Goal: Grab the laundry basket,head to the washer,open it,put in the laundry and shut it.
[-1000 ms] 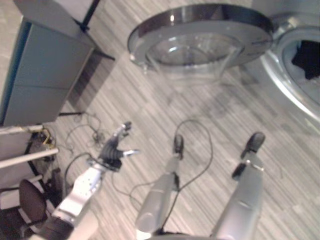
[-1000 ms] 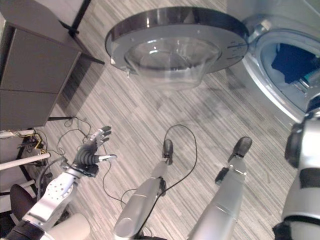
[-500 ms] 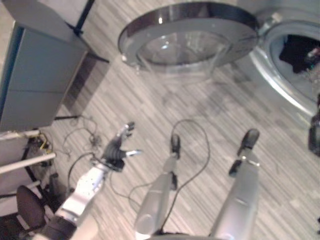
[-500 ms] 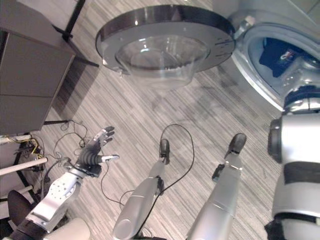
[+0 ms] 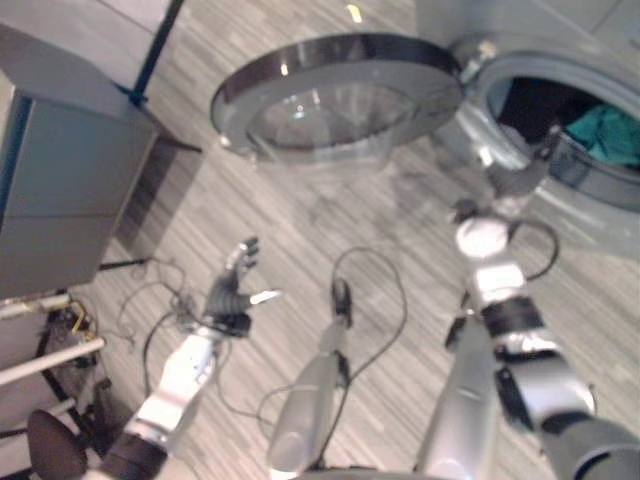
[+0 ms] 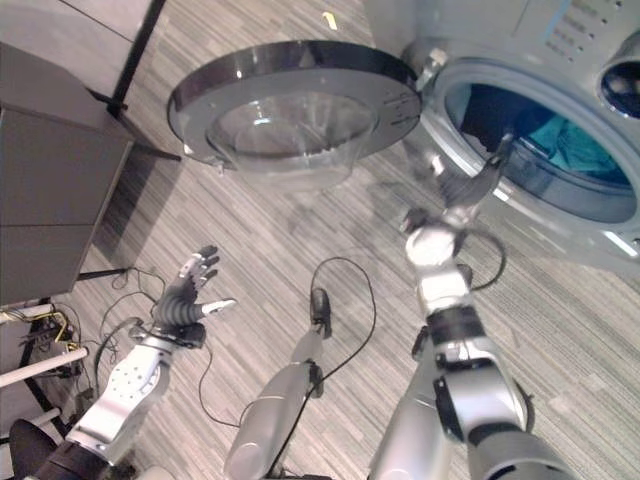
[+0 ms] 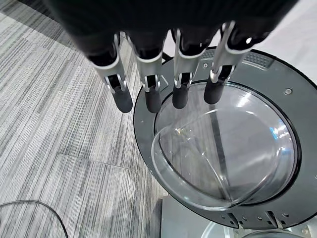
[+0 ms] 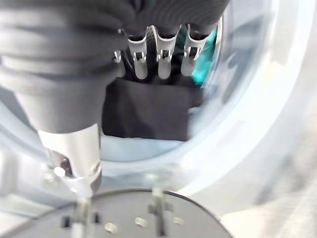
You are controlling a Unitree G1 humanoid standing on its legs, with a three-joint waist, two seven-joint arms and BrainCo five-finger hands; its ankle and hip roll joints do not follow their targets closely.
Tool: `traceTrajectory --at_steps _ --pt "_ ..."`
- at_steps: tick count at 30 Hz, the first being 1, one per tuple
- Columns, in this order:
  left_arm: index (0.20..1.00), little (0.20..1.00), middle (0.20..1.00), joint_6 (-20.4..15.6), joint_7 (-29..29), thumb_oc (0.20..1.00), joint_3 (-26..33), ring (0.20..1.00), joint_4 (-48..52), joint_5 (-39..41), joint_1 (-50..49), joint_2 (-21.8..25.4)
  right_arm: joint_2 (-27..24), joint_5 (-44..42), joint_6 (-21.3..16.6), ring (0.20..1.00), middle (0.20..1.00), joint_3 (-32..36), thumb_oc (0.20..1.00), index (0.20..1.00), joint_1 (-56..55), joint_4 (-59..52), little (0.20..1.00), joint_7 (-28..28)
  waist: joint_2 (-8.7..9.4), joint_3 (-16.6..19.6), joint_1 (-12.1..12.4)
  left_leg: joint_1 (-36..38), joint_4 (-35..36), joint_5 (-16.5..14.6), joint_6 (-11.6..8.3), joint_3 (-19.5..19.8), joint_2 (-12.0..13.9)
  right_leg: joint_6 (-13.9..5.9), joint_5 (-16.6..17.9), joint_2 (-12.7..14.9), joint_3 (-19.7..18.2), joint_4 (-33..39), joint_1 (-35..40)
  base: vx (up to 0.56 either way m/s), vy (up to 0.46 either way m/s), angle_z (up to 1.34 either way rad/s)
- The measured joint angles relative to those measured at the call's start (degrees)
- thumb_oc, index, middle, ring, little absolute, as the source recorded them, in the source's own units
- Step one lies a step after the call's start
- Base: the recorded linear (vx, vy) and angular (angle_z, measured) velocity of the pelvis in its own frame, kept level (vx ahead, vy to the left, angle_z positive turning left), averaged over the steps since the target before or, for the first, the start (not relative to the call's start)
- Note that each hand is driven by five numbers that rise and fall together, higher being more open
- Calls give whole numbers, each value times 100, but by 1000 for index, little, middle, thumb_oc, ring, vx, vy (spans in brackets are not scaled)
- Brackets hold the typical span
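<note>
**A:** What are the robot hands doing?

**B:** The right robot hand (image 6: 478, 182) is up at the mouth of the washer (image 6: 560, 110), fingers relaxed and holding nothing. In its wrist view the fingertips (image 8: 166, 68) point into the drum, at the laundry (image 8: 148, 111). The left robot hand (image 6: 187, 300) hangs well away from the washer, over the floor (image 6: 300, 240), fingers spread and empty.

**B:** And the washer itself?

**A:** The door (image 6: 295, 105) is swung wide open, beside the opening on the left robot hand's side. Dark and teal laundry lies inside the drum.

**B:** So how far along is it?

**A:** Far, I'd judge. Opening is done and the load looks to be in. Shutting the door is what remains. I can't tell where the basket is.
</note>
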State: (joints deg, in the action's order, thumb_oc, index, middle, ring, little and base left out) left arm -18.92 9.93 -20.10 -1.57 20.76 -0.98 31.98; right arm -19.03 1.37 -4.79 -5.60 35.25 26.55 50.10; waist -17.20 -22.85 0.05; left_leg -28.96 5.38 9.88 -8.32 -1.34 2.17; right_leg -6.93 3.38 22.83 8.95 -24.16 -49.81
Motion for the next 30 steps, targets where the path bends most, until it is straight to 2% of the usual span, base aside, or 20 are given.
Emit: traceTrajectory --at_steps 5,7,14,17,20,22,24,26,27,29,30 --pt "1000 1000 1000 -60 2 1000 -125 1000 -18 -84 -79 122 98 313 18 1000 1000 -66 1000 1000 -971 -63 1000 -12 -4 -2 -36 4 20 2 5 -2 -43 1 43 25 1 57 31 1 41 1" --pt "1000 1000 1000 -70 2 1000 -125 1000 -20 -108 -78 244 110 288 90 1000 1000 319 1000 1000 -797 123 1000 51 -6 -3 -54 8 19 9 13 6 -80 -12 52 60 -3 57 37 -7 18 6" --pt "1000 1000 1000 -97 10 1000 -105 1000 -174 -106 -80 186 -510 237 73 1000 1000 675 1000 1000 225 404 1000 268 -12 -4 38 10 19 32 32 91 -106 -43 36 123 68 41 106 6 -7 6" --pt "1000 1000 1000 -90 1 1000 -123 1000 -299 -130 -77 -15 -443 29 -38 1000 1000 595 1000 1000 -166 548 1000 143 -2 -7 19 140 20 25 34 234 -3 -27 -21 102 321 69 411 38 -5 17" --pt "1000 1000 1000 -91 3 1000 -104 1000 -359 -154 -103 -9 -349 -33 -95 1000 1000 431 1000 1000 -723 1045 1000 -50 26 -13 -5 338 22 -39 34 265 52 -41 -22 29 392 244 730 73 57 -1" --pt "1000 1000 1000 -80 3 1000 -67 1000 -381 -152 -207 -9 -87 -184 -109 1000 1000 299 1000 1000 -1363 1737 1000 -332 172 -7 -107 667 23 -127 13 234 135 -74 68 -107 487 600 1219 100 75 -22" --pt "1000 1000 1000 -69 0 1000 -31 1000 -432 -153 -266 -5 86 -205 -95 1000 1000 67 1000 1000 -1757 2225 1000 -575 413 30 -117 1005 26 -235 2 106 239 -94 213 -279 472 978 1659 63 -1 -37" --pt "1000 1000 1000 -72 4 1000 92 1000 -509 -153 -404 12 244 -138 -118 1000 1000 -227 1000 1000 -2035 2703 1000 -734 744 165 -254 1210 -100 -388 -6 20 296 -125 308 -369 499 1317 2034 58 92 -27" --pt "1000 1000 1000 -65 15 1000 90 1000 -699 -209 -393 31 369 -133 -58 1000 1000 -449 1000 1000 -2213 3276 1000 -955 1049 282 -327 1408 -316 -567 -34 22 329 -118 486 -520 528 1716 2495 64 165 -28" --pt "1000 1000 1000 -72 110 1000 64 1000 -827 -325 -390 36 440 -109 -39 1000 1000 -653 1000 1000 -2308 3539 1000 -1074 1309 380 -310 1511 -577 -766 -80 58 337 -116 551 -580 459 1925 2729 26 75 -30" --pt "1000 1000 1000 -68 167 1000 80 1000 -1011 -418 -329 -54 442 23 -37 1000 1000 -833 1000 1000 -2255 3829 1000 -1160 1418 391 -244 1560 -841 -994 -55 412 285 -98 632 -619 370 2041 2890 6 155 -47"
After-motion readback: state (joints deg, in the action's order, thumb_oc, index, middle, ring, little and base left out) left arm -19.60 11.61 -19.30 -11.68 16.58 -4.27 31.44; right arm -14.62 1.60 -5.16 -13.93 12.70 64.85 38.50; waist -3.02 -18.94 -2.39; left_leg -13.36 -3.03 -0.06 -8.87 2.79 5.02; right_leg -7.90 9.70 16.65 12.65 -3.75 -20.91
